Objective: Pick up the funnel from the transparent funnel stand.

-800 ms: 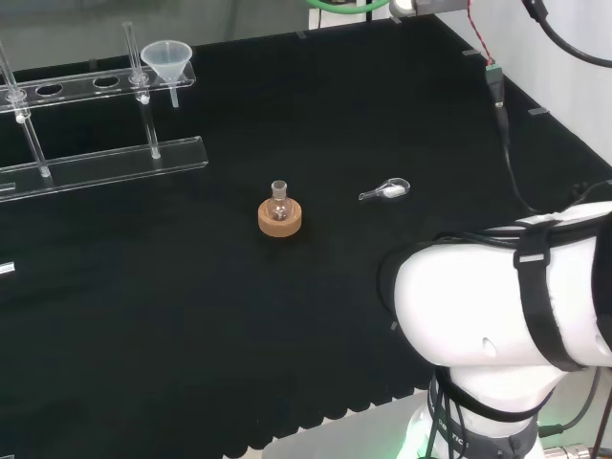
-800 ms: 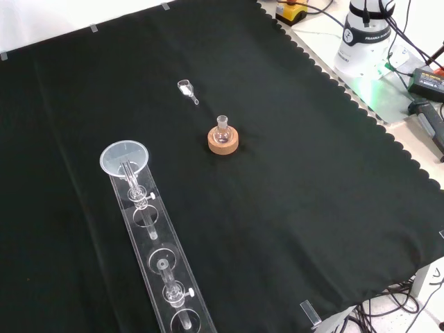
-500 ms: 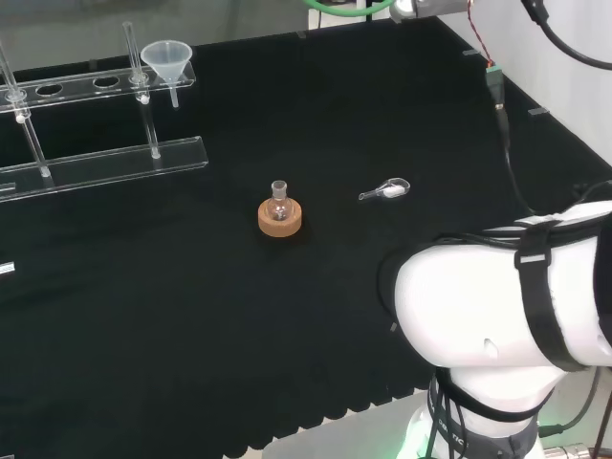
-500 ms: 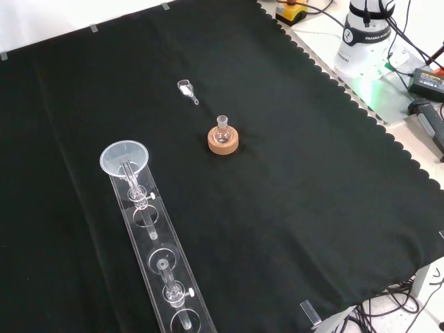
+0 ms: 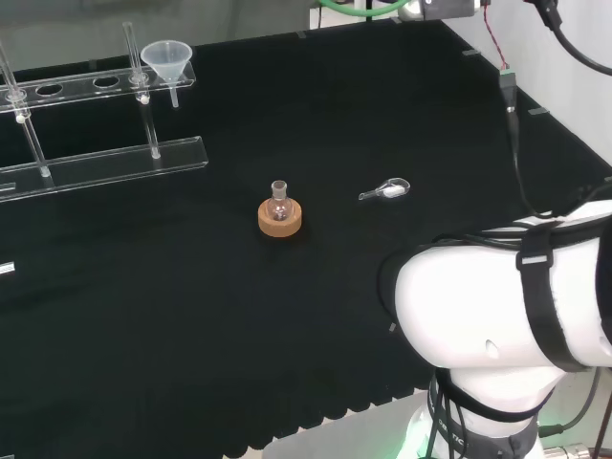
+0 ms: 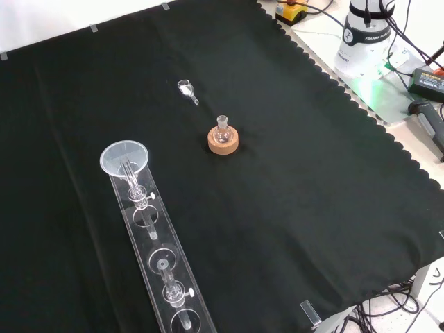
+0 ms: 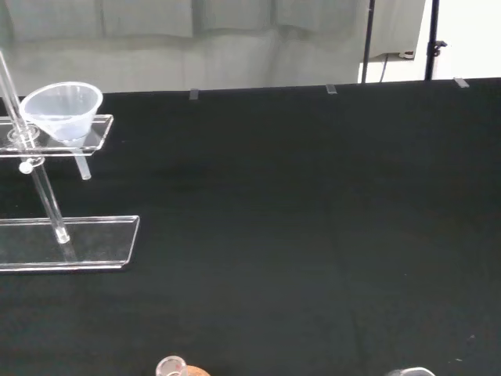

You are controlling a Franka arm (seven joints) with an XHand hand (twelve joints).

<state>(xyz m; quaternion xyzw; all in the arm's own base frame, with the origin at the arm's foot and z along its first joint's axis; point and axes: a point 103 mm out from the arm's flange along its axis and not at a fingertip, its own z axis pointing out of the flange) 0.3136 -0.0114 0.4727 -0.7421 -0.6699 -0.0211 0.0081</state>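
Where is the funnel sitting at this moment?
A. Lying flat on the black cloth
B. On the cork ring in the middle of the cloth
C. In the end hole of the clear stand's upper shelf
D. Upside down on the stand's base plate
C: the funnel sits upright in the end hole of the transparent stand, its stem hanging below the upper shelf.

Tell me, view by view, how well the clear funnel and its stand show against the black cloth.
Head view: the funnel reads pale and clear, and the transparent funnel stand shows mostly by bright edges. Front view: the funnel's rim shows as a pale disc, the stand's plate catching light. Wrist view: funnel crisp against the black cloth, with the flask on its cork ring cut off at the edge.
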